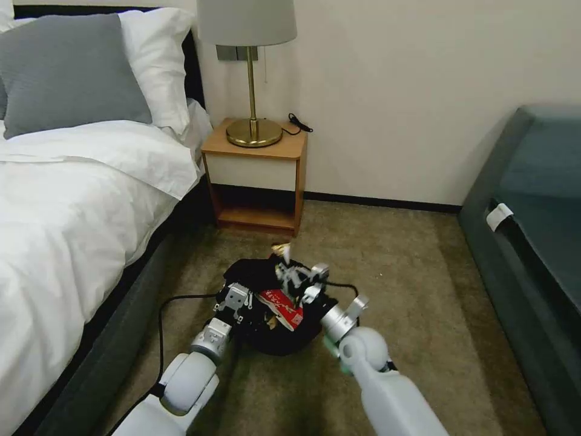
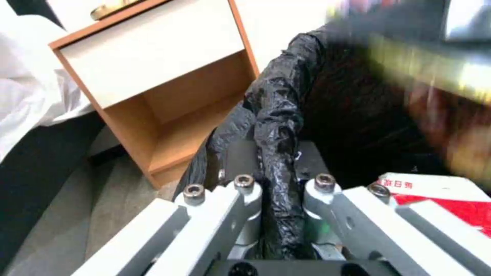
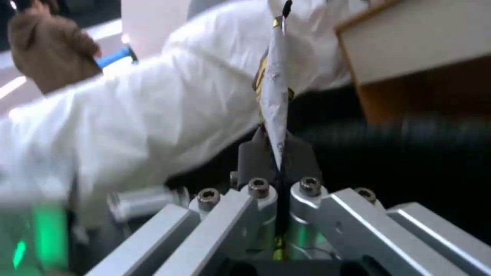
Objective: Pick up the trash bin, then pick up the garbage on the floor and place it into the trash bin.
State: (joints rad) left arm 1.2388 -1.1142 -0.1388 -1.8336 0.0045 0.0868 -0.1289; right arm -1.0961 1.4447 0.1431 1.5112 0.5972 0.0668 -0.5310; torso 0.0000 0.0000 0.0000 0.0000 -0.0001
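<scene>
My left gripper [image 1: 233,301]: my fingers are pinched tight on the wrinkly black bag at the rim of the trash bin [image 1: 275,339], on the side near the bed [image 1: 66,200].
My right gripper [image 1: 289,272]: it is over the far side of the bin. My fingers are squeezed flat on a thin silvery wrapper [image 3: 274,96] that sticks up from between them.
Trash bin: it sits low in front of me over the brown carpet [image 1: 399,284], close to the wooden nightstand [image 1: 257,181]. I cannot tell if it touches the floor.
Inside the bin: a red and white snack packet [image 1: 281,307] lies on the black bag, between my two grippers.
Metal parts: parts of my left gripper show blurry beside my right fingers.
</scene>
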